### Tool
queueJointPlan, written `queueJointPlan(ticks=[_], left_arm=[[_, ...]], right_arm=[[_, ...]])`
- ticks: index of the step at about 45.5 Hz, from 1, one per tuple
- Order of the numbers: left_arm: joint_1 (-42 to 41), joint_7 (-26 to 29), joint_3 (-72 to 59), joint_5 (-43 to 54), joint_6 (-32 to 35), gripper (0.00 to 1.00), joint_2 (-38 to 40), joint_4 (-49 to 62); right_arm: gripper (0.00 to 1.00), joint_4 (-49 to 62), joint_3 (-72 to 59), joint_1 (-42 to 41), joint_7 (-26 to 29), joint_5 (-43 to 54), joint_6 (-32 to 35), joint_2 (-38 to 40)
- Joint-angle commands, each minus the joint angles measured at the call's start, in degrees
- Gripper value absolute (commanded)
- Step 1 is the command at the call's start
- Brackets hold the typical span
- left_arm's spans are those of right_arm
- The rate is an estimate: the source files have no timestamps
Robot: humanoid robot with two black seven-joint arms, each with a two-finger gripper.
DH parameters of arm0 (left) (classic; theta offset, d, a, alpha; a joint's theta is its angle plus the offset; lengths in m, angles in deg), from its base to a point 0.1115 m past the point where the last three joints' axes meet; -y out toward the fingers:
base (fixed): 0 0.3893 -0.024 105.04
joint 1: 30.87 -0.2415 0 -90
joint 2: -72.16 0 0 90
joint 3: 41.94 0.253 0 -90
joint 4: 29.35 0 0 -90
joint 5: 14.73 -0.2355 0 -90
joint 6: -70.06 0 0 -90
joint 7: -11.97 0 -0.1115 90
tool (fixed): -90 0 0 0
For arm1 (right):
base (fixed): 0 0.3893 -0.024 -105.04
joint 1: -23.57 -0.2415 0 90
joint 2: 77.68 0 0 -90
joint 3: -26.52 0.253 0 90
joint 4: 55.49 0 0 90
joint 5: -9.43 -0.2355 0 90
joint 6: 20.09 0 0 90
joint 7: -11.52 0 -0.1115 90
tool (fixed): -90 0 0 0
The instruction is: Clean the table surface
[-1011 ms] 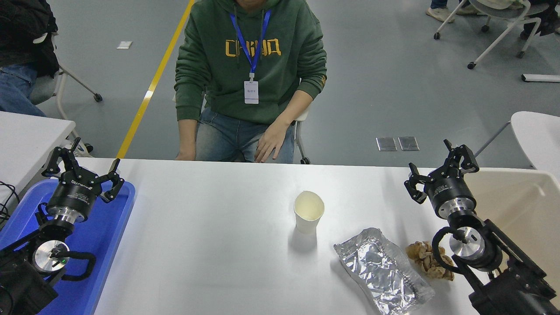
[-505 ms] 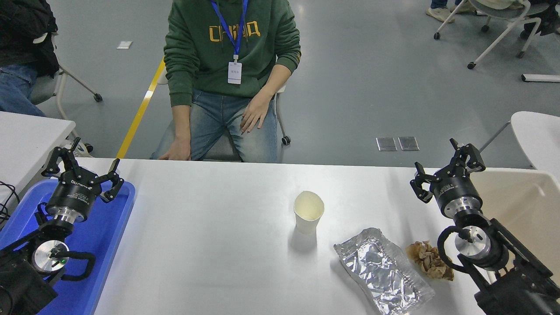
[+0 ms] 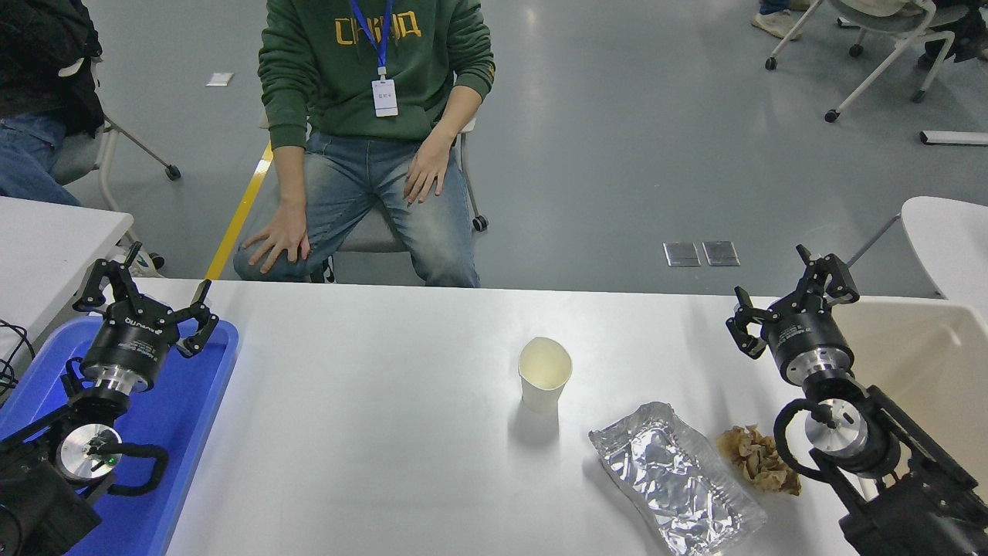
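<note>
Foil bag: one crumpled silver foil bag [image 3: 675, 479] lies flat, nearer than the right gripper [image 3: 795, 293] and to its left.
Brown scrap: one crumpled brown paper wad [image 3: 759, 460], just right of the foil, close under the right arm.
Cup: one white paper cup [image 3: 545, 374], upright, well to the left of the right gripper.
Table: one wide table surface [image 3: 370, 417], matte white with a soft sheen, under both grippers and all three bits of litter.
Right gripper: fingers spread, holding nothing, above the table's far right edge.
Bin: one beige bin [image 3: 918, 363] just right of that gripper.
Left gripper [image 3: 147, 297]: parked over one blue tray [image 3: 181, 432], fingers spread, empty; the print on its body is too small to read.
Person: one, seated beyond the far edge, in a green hoodie [image 3: 347, 54] with yellow lettering, partly hidden by a lanyard.
</note>
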Motion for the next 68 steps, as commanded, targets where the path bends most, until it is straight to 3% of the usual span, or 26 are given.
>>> queueJointPlan(ticks=[1,28,52,68], left_arm=[[0.0,0.0,0.0,0.0,-0.1,1.00,0.0,0.0],[0.0,0.0,0.0,0.0,-0.1,1.00,0.0,0.0],[0.0,0.0,0.0,0.0,-0.1,1.00,0.0,0.0],[0.0,0.0,0.0,0.0,-0.1,1.00,0.0,0.0]], right_arm=[[1.00,0.0,-0.1,-0.1,0.1,0.0,0.0,0.5],[1.00,-2.7,-4.3,-1.6,0.0,1.8,0.9,4.7],[1.00,-6.6,-52.2,-22.1,0.0,20.4,-4.1,13.0],[1.00,-6.8,-78.4,-37.3,0.0,21.6,-4.2,12.4]])
